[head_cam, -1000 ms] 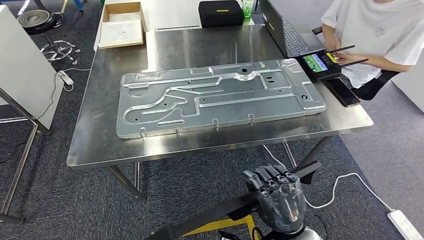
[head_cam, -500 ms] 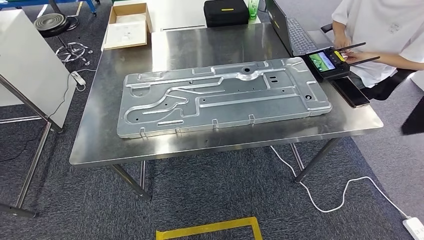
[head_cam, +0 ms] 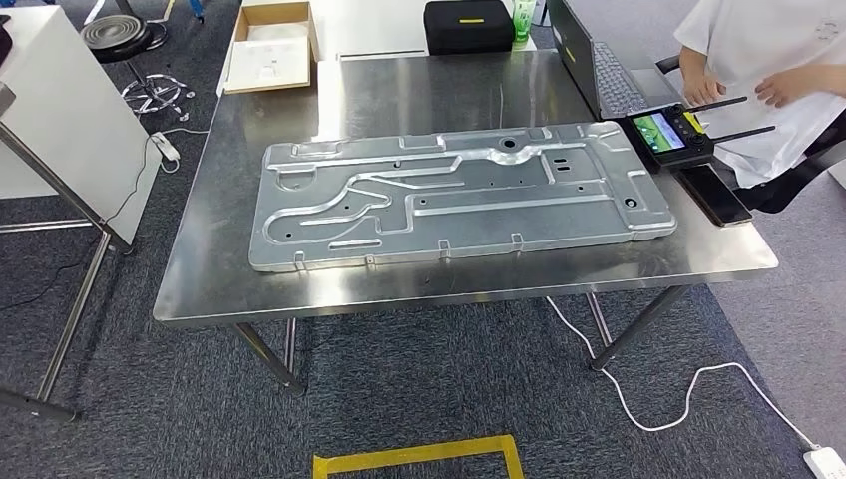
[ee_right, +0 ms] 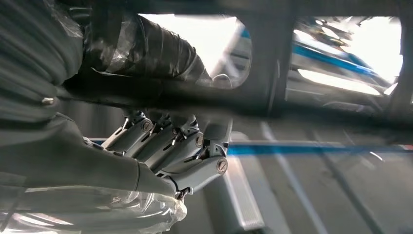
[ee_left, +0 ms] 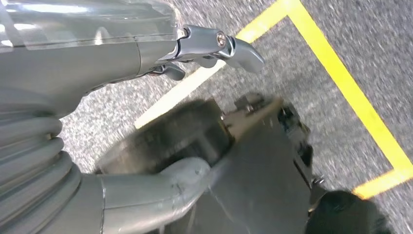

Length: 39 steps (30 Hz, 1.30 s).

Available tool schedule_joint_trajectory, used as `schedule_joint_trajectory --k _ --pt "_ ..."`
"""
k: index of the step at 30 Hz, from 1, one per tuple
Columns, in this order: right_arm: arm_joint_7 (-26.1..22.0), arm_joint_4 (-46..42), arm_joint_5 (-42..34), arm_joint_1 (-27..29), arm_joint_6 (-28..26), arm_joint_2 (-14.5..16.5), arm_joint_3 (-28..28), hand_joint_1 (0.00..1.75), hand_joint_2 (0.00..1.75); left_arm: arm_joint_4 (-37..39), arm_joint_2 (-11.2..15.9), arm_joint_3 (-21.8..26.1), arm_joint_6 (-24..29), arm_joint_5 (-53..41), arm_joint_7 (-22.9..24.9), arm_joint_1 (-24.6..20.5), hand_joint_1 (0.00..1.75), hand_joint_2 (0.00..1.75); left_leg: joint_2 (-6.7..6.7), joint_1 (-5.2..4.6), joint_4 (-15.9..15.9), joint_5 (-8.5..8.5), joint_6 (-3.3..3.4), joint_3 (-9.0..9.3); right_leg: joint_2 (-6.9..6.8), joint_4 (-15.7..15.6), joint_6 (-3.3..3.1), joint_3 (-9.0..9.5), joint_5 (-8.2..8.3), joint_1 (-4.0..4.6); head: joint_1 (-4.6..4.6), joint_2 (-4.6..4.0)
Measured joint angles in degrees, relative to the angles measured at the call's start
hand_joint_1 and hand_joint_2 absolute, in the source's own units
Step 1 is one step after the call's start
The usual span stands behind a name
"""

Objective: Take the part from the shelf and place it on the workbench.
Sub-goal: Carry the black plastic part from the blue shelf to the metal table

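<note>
- curling up from below, fingers (ee_right: 195, 141) of the right hand (ee_right: 165, 151) closed against a long dark part (ee_right: 272, 105), apparently gripping it
- running past the fingertips and on well beyond the hand, with an upright dark piece crossing it further out
- blurred behind the part: bright windows and blue stripes
- hanging over grey carpet (ee_left: 316, 29), left hand (ee_left: 146, 48) with thumb (ee_left: 219, 44) stretched out straight; other fingers mostly hidden, so cannot tell how far open; nothing seen in it
- beyond the thumb tip, a yellow tape line (ee_left: 341, 83) on the carpet
- from the head view: steel workbench (head_cam: 249, 289) ahead, carrying a large stamped metal panel (head_cam: 459, 195) lying flat
- at the bench's far right corner, a controller (head_cam: 668, 132) with a lit screen, beside a laptop (head_cam: 599, 75)
- seated next to that corner, a person (head_cam: 768, 50) in a white shirt
- past the far edge, a black case (head_cam: 469, 25) and a cardboard box (head_cam: 269, 45)
</note>
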Motion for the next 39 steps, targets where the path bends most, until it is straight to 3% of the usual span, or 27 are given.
schedule_joint_trajectory --k 1,2,3,5,6,8,12,13,15,17,18,19,20,22,23,25,27,28,31,32,33,34,36,38,39 --pt "0.46 0.03 -1.47 0.38 -1.61 0.18 0.50 1.75 1.75 0.00 -0.05 0.09 -0.04 -0.12 -0.01 0.00 0.00 1.75 -0.05 0.12 0.06 -0.05 -0.13 0.02 0.04 2.77 0.40 -1.47 -0.84 -0.22 -0.02 0.00" --pt "0.78 -0.03 -2.13 1.01 -3.50 0.77 1.21 1.75 1.75 0.00 -0.10 0.16 -0.08 -0.28 -0.06 0.01 0.00 1.75 -0.10 0.25 0.16 -0.15 -0.28 0.04 0.03 3.81 0.76 -2.17 -0.56 -0.48 -0.01 0.00" --pt "1.00 -0.14 -2.00 1.80 -5.90 1.79 2.12 1.75 1.75 0.00 -0.15 0.19 -0.07 -0.49 -0.17 0.01 0.00 1.75 -0.20 0.43 0.34 -0.29 -0.50 0.08 0.03 2.65 1.09 -1.75 0.87 -0.74 -0.02 0.00" --pt "0.74 -0.43 -0.18 3.50 -11.35 4.85 4.07 1.75 1.75 0.00 -0.21 0.20 0.03 -0.98 -0.49 -0.01 0.00 1.75 -0.56 0.81 1.08 -0.81 -1.21 0.07 0.09 -4.22 1.67 1.50 4.87 -1.22 -0.01 0.00" --pt "0.23 -0.58 1.25 4.22 -13.84 6.66 5.06 1.75 1.75 0.00 -0.25 0.21 0.15 -1.16 -0.66 -0.02 0.00 1.75 -0.80 0.88 1.68 -1.17 -1.66 -0.10 0.20 -7.53 1.72 3.08 6.11 -1.17 -0.02 0.00" --pt "-0.93 -0.83 3.99 5.86 -17.22 10.23 6.63 1.75 1.75 0.00 -0.32 0.22 0.44 -1.38 -0.94 -0.03 0.00 1.75 -1.17 0.85 2.49 -1.62 -2.41 -0.52 0.41 -10.20 1.21 4.21 6.38 -0.86 -0.04 0.00" --pt "-3.08 -0.96 8.89 8.35 -20.91 17.05 8.15 1.75 1.75 0.00 -0.37 0.25 1.19 -1.78 -1.19 0.05 0.00 1.75 -1.34 0.81 3.98 -2.82 -3.05 -1.20 0.30 -10.08 -0.23 3.95 6.30 -0.92 0.14 0.00" --pt "-3.63 -0.96 10.22 8.66 -21.44 18.51 8.11 1.75 1.75 0.00 -0.37 0.25 1.41 -1.81 -1.16 0.05 0.00 1.75 -1.24 0.82 6.15 -4.20 -3.19 -2.14 0.23 -10.12 -0.51 4.01 6.29 -1.03 0.13 0.00" --pt "-4.73 -0.96 12.77 9.04 -22.16 21.63 7.76 1.75 1.75 0.00 -0.37 0.28 1.93 -1.81 -1.02 -0.05 0.00 1.75 -1.00 0.82 13.48 -7.88 -3.28 -5.47 0.09 -10.12 -0.86 4.08 6.17 -0.87 0.11 0.00" --pt "-6.22 -0.93 15.15 9.15 -22.83 25.26 7.35 1.75 1.75 0.00 -0.37 0.33 2.40 -1.82 -0.69 -0.22 0.00 1.75 -0.97 0.72 19.28 -9.56 -2.99 -8.24 -0.05 -10.09 -1.10 4.21 6.01 -0.52 0.11 0.00" --pt "-7.28 -0.91 16.27 9.05 -23.31 27.16 7.18 1.75 1.75 0.00 -0.37 0.35 2.58 -1.84 -0.45 -0.24 0.00 1.75 -0.97 0.56 19.30 -8.76 -2.66 -8.30 -0.09 -10.08 -1.23 4.35 5.91 -0.29 0.12 0.00" --pt "-8.62 -0.90 17.35 8.79 -23.86 29.07 7.02 1.75 1.75 0.00 -0.37 0.38 2.74 -1.89 -0.22 -0.18 0.00 1.75 -0.98 0.34 16.92 -6.87 -2.12 -7.23 -0.09 -10.07 -1.36 4.56 5.80 -0.06 0.11 0.00" --pt "-10.23 -0.89 18.45 8.25 -24.52 31.16 6.83 1.75 1.75 0.00 -0.37 0.40 2.86 -1.98 -0.02 -0.09 0.00 1.75 -0.98 0.00 13.00 -4.52 -1.31 -5.51 -0.08 -10.10 -1.48 4.76 5.69 0.08 0.12 0.00" --pt "-13.69 -0.94 20.77 6.29 -26.17 35.88 6.54 1.75 1.75 0.00 -0.28 0.49 3.06 -2.23 0.21 0.10 0.00 1.75 -0.88 -0.56 6.03 -1.60 0.27 -2.34 -0.14 -10.31 -1.46 5.00 5.65 0.34 0.14 0.00" --pt "-15.37 -0.98 21.81 5.43 -26.93 38.17 6.50 1.75 1.75 0.00 -0.26 0.53 3.13 -2.36 0.28 0.16 0.00 1.75 -0.82 -0.75 4.22 -1.28 0.74 -1.57 -0.19 -10.44 -1.29 4.95 5.73 0.29 0.14 0.00" --pt "-17.93 -1.07 23.44 4.38 -28.21 41.89 6.66 1.75 1.75 0.00 -0.28 0.57 3.19 -2.66 0.33 0.19 0.00 1.75 -0.77 -0.89 2.75 -1.32 0.94 -1.06 -0.21 -10.81 -0.68 4.84 6.09 0.17 0.13 0.00" --pt "-19.03 -1.10 24.42 3.41 -29.92 44.49 6.93 1.75 1.75 0.00 -0.34 0.57 3.25 -2.94 0.33 0.25 0.00 1.75 -0.58 -0.70 0.54 -0.52 0.80 -0.02 -0.13 -10.75 -0.19 4.98 5.86 -0.08 0.15 0.00" --pt "-19.17 -1.11 24.69 2.57 -31.24 45.69 7.20 1.75 1.75 0.00 -0.37 0.58 3.30 -3.07 0.30 0.24 0.00 1.75 -0.47 -0.56 -0.61 0.00 0.71 0.58 -0.04 -9.60 0.09 4.60 4.96 -0.14 0.19 0.00" --pt "-18.48 -0.75 25.43 0.49 -36.66 49.25 9.78 1.75 1.75 0.00 -0.56 0.58 3.40 -3.54 0.12 0.10 0.00 1.75 -0.30 -0.36 -1.58 0.54 0.44 1.01 0.12 -0.79 1.13 0.62 0.18 -0.50 0.32 0.00" --pt "-17.75 -0.36 25.76 0.09 -38.71 50.28 11.34 1.75 1.75 0.01 -0.63 0.58 3.41 -3.74 0.04 0.07 0.00 1.75 -0.29 -0.31 -1.38 0.48 0.32 0.86 0.12 1.44 1.50 -0.47 -0.50 -0.77 0.34 0.00" --pt "-16.65 0.15 26.05 -0.28 -40.84 51.21 13.26 1.75 1.75 0.01 -0.69 0.57 3.43 -3.94 -0.04 0.07 0.00 1.75 -0.27 -0.26 -1.04 0.35 0.12 0.68 0.11 1.72 1.85 -0.60 -0.01 -1.11 0.38 0.00" --pt "-15.33 0.70 26.26 -0.73 -43.00 51.94 15.31 1.75 1.75 0.01 -0.74 0.56 3.45 -4.09 -0.08 0.06 0.00 1.75 -0.27 -0.16 -0.53 0.16 -0.17 0.47 0.10 -0.10 2.19 0.36 1.49 -1.45 0.38 0.00" --pt "-12.12 2.09 26.44 -2.05 -47.65 53.43 20.06 1.75 1.75 0.01 -0.76 0.53 3.50 -4.33 -0.11 -0.03 0.00 1.75 -0.31 0.02 0.87 -0.50 -1.03 -0.20 0.29 -6.70 2.74 3.84 4.49 -1.91 0.40 0.00" --pt "-8.28 3.72 26.36 -3.93 -52.52 55.03 25.51 1.75 1.75 0.00 -0.76 0.46 3.57 -4.63 -0.14 -0.30 0.00 1.75 -0.37 -0.01 2.21 -1.17 -1.86 -0.88 0.74 -10.09 2.03 5.52 5.21 -1.69 0.41 0.00" --pt "-6.36 4.63 26.08 -4.86 -54.66 55.95 28.57 1.75 1.75 0.00 -0.76 0.41 3.60 -4.79 -0.14 -0.42 0.00 1.75 -0.39 -0.10 2.48 -1.32 -2.12 -1.09 0.91 -9.83 1.37 5.37 5.04 -1.41 0.42 0.00"
